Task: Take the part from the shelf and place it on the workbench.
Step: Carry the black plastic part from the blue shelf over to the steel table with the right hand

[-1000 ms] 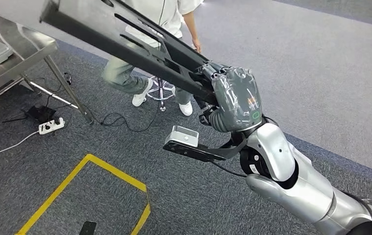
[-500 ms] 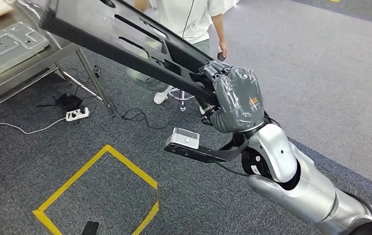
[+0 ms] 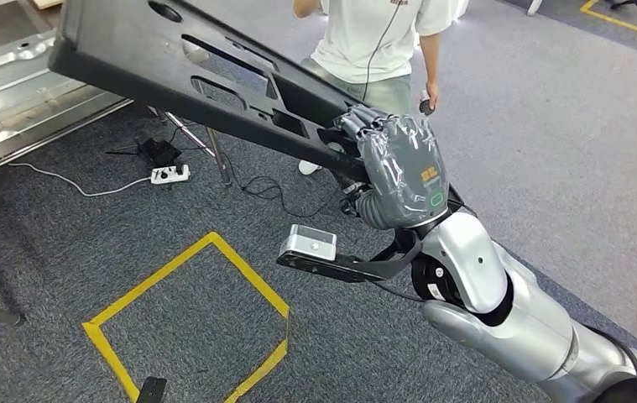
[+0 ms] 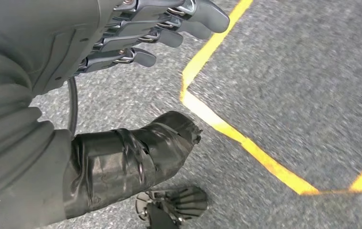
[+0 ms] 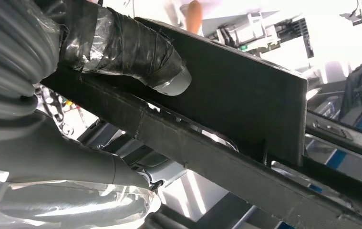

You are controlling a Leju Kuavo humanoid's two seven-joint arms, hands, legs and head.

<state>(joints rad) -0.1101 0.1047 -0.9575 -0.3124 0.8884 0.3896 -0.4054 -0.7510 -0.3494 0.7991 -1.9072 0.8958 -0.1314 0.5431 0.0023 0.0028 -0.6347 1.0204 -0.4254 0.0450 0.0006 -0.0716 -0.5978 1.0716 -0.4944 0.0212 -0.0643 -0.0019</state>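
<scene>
Part (image 3: 189, 71) grasped at its near end by my right hand (image 3: 399, 168), extending far-left over workbench (image 3: 21, 109), my left hand (image 4: 136, 28) released, fingers apart above floor (image 4: 312, 95).

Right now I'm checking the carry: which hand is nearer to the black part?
Right. The right hand grips one end of the black part, fingers wrapped on it. The left hand hangs over the carpet beside yellow floor tape, holding nothing.

Long flat black part (image 3: 206, 80) with slotted cutouts, gripped at one end by the right hand (image 3: 399, 168), slanting up and away, far end over the metal workbench (image 3: 21, 109), seemingly above, not touching
</scene>
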